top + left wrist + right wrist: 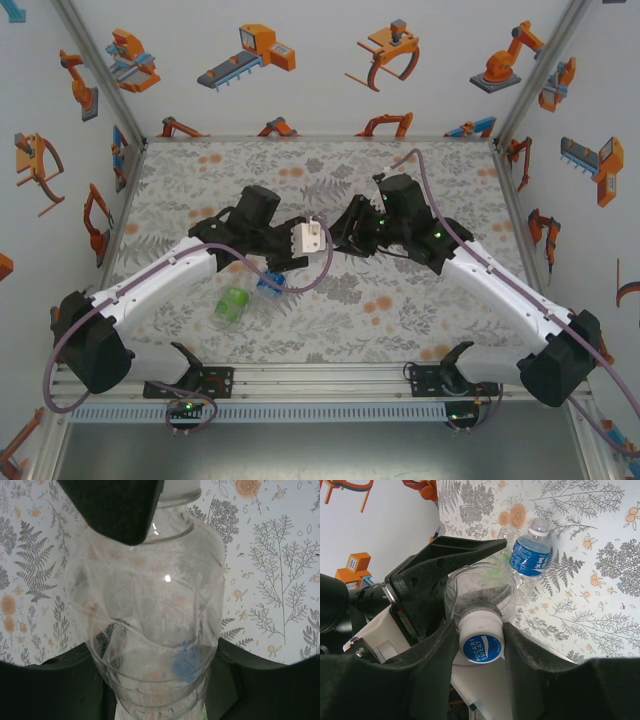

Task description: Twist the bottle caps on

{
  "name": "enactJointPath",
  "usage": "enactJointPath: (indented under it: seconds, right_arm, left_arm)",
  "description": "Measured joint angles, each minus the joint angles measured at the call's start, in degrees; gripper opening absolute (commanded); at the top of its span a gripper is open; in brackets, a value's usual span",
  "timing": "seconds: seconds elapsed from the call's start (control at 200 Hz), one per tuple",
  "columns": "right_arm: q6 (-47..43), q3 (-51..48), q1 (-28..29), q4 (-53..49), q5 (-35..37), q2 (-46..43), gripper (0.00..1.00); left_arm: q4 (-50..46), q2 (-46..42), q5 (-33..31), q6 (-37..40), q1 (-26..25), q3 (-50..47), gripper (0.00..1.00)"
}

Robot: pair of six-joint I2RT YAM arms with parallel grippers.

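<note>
1. Fern-printed tablecloth [420, 310] covers the table.
2. Left gripper [155, 652] clamps a clear bottle [480, 592]. Its Pocari Sweat cap [481, 641] sits between the right gripper [481, 647] fingers; I cannot tell whether they grip it.
3. Two more bottles lie near each other on the cloth: an uncapped blue-label bottle [531, 555] and a green-label bottle [232, 305].

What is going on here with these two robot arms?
The left hand is shut on a clear plastic bottle, holding it above the table. The right hand has its fingers on either side of the small white screw cap with a blue top sitting on that bottle's neck; whether they press it is unclear. An uncapped blue-labelled bottle and a green-labelled bottle lie on the floral table.
</note>
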Motion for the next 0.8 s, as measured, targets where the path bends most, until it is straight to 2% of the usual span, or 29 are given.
enactJointPath:
  seconds: [0.075, 0.155, 0.195, 0.225, 0.3, 0.365, 0.391, 0.476, 0.546, 0.636, 0.661, 0.701, 0.801]
  right_arm:
    - [0.0, 0.0, 0.0, 0.15, -0.02, 0.0, 0.4]
    - [-0.07, 0.0, 0.0, 0.37, -0.02, 0.15, 0.32]
    - [-0.09, 0.0, 0.0, 0.35, 0.0, 0.24, 0.28]
    - [-0.17, 0.0, 0.0, 0.37, 0.02, 0.28, 0.26]
    - [-0.46, 0.0, 0.0, 0.37, 0.04, 0.31, 0.2]
    - [-0.92, 0.0, 0.0, 0.39, 0.22, 0.31, 0.17]
    - [-1.25, 0.02, 0.0, 0.37, 0.26, 0.31, 0.17]
    - [-2.62, 0.72, -0.13, -0.11, 0.42, 0.44, 0.16]
    - [-4.44, 1.99, -0.37, -1.25, 0.46, 0.98, 0.15]
    - [-7.39, 3.74, -1.46, -3.43, 0.74, 1.88, 0.15]
    - [-8.28, 4.28, -1.9, -4.17, 1.05, 2.21, 0.15]
    - [-9.9, 5.4, -2.71, -5.79, 1.44, 2.84, 0.15]
    - [-14.69, 8.85, -5.01, -9.99, 3.06, 4.85, 0.15]
  left_arm:
    - [0.0, 0.0, 0.24, -0.13, 0.0, 0.11, 0.0]
    - [0.0, 0.0, 0.28, -0.17, 0.02, 0.22, 0.0]
    - [-0.04, 0.0, 0.24, -0.35, 0.04, 0.24, 0.05]
    - [-0.04, 0.0, 0.22, -0.39, 0.07, 0.24, 0.12]
    - [-0.04, 0.0, 0.17, -0.76, 0.07, 0.24, 0.38]
    - [0.0, 0.0, 0.11, -1.05, 0.07, 0.24, 0.52]
    - [0.04, 0.0, 0.04, -1.16, 0.07, 0.24, 0.61]
    - [0.76, -0.02, -0.15, -1.84, 0.02, 0.24, 0.72]
    - [1.97, -0.15, -0.24, -2.38, -0.15, 0.22, 0.86]
    - [3.04, -0.59, -0.48, -2.8, -0.24, 0.2, 0.91]
    - [3.39, -0.74, -0.52, -2.95, -0.22, 0.2, 0.97]
    - [3.89, -0.92, -0.81, -3.13, -0.22, 0.17, 1.0]
    - [5.16, -1.38, -1.77, -3.91, -0.2, 0.02, 0.97]
